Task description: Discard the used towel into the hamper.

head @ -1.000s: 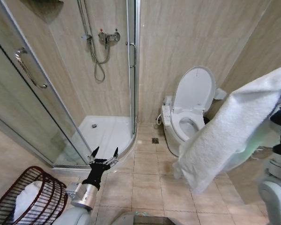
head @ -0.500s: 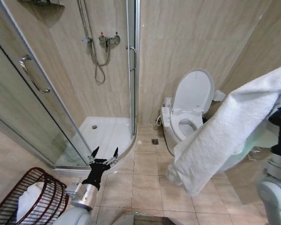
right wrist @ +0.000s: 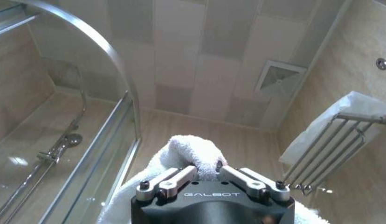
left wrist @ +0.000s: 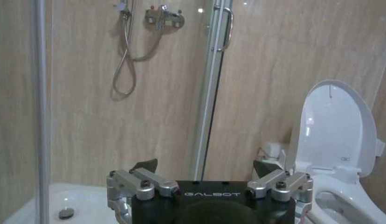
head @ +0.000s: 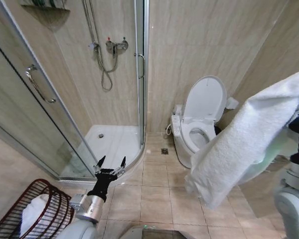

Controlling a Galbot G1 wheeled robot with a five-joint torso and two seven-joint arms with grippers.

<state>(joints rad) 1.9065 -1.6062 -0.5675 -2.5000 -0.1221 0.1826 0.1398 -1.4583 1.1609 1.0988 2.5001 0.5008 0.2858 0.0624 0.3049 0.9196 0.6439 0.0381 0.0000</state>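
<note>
Holding the towel (head: 239,144) up high in my right gripper (right wrist: 205,173), I have the pick-up done and the drop still to come. In the right wrist view my two fingers (right wrist: 171,179) are pinched on a bunched fold of the white cloth, and in the head view the rest of it hangs down from that gripper in a long slanting drape, clear of the floor tiles and in front of the toilet (head: 202,124).

My left gripper (head: 109,167) is held out low ahead of me, released, with its jaws spread and nothing between them; it points toward the shower enclosure (head: 89,89).

As I judge it, roughly half of the job is done: the towel is secured, but it has yet to reach the hamper (head: 37,211). That hamper stands on the floor well apart from the towel, far across on my left side and below my left gripper, just beside that arm. Its dark reddish wire wall leans open toward me, and something white and soft (head: 32,211) already lies inside it, probably another cloth. My towel is not in it.
</note>
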